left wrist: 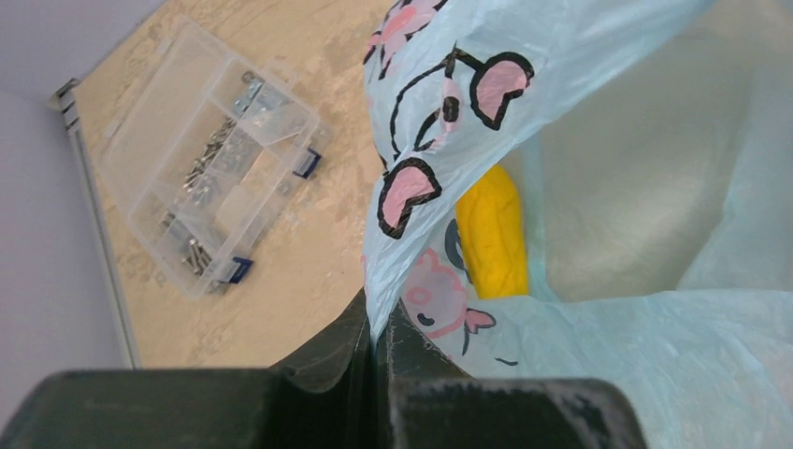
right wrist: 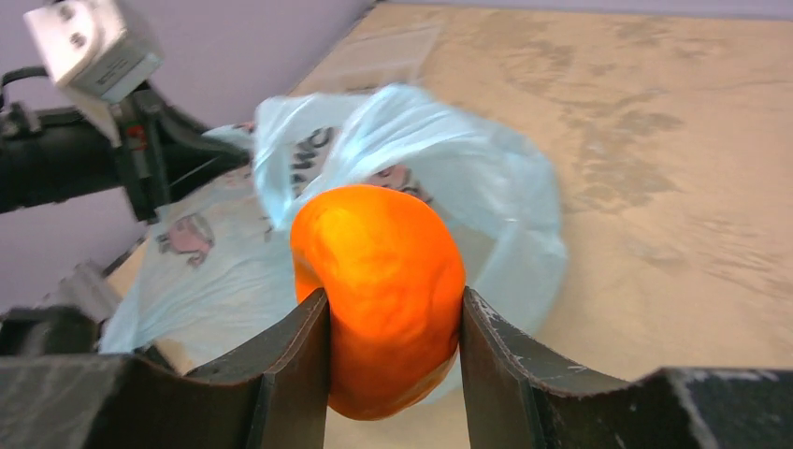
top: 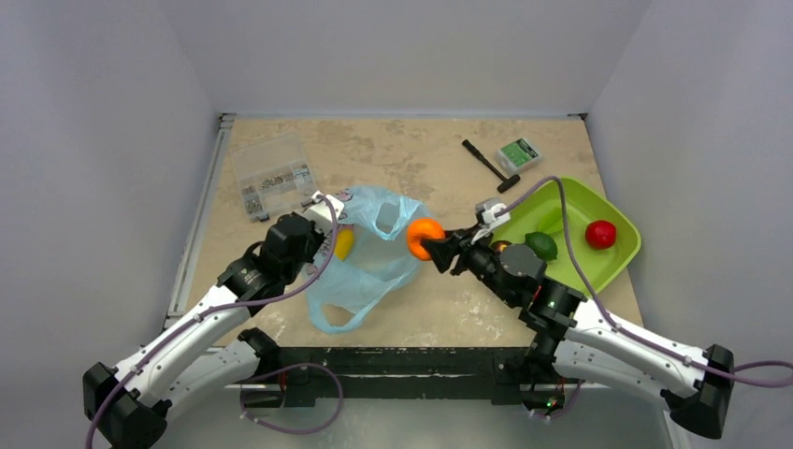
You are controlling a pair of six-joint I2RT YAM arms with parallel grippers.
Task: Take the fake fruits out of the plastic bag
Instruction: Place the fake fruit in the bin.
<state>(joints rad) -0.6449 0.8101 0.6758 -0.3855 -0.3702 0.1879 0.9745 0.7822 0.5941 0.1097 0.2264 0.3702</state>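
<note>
The light-blue plastic bag [top: 374,253] lies mid-table, its mouth held up. My left gripper [top: 329,217] is shut on the bag's edge [left wrist: 379,309] and holds it open. A yellow oblong fruit [left wrist: 494,236] lies inside the bag and shows through it in the top view [top: 345,243]. My right gripper [top: 432,245] is shut on the orange fruit [right wrist: 379,290], which it holds just outside the bag's right side, above the table. A dark green fruit [top: 540,245] and a red round fruit [top: 600,233] lie in the lime-green tray [top: 612,271].
A clear compartment box [top: 273,176] with small parts stands at the back left, also in the left wrist view [left wrist: 201,159]. A black tool [top: 490,166] and a small green-and-white box [top: 517,153] lie at the back right. The tray stands at the right edge.
</note>
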